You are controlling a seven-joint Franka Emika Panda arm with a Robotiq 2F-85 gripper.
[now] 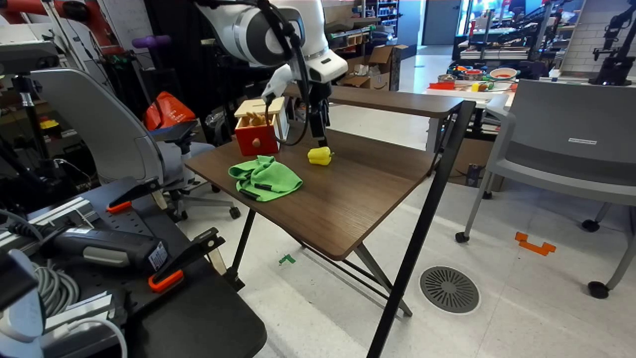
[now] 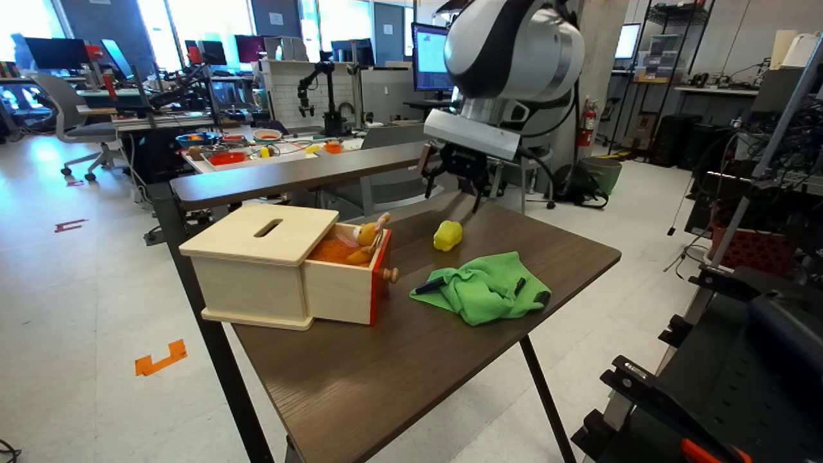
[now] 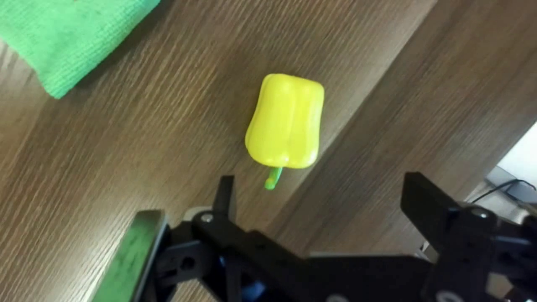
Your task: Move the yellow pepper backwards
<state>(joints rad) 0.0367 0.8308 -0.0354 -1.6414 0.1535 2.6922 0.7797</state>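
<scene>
Counted one gripper point(image 3: 321, 180), hung above one brown table point(image 1: 357, 209), with two fingers point(image 3: 423, 201) spread wide and holding nothing. Saw one yellow pepper point(image 3: 287, 121) in the wrist view just past the fingers, lying on its side on the table, clear of the gripper, with one green stem point(image 3: 273, 178) aimed back toward it. Nearby, noted one green cloth point(image 2: 482, 296), crumpled, apart from the pepper, with three dark pieces point(image 2: 429, 286) along it too unclear to name. Further along, found one pale wooden box point(image 2: 251, 286) with one drawer point(image 2: 337, 292) slid partly out, red-fronted, fitted with one round knob point(image 2: 390, 275). Spotted orange plush point(image 2: 368, 235) inside the drawer, too jumbled to count. Made out one raised shelf point(image 1: 392, 101) along the table's edge. Beyond, in an exterior view, counted two grey chairs point(image 1: 561, 124), one to each side, two clamps point(image 1: 186, 256) with orange ends at a black work surface point(image 1: 198, 318), and one round drain point(image 1: 449, 290) in the floor point(image 1: 546, 303).
</scene>
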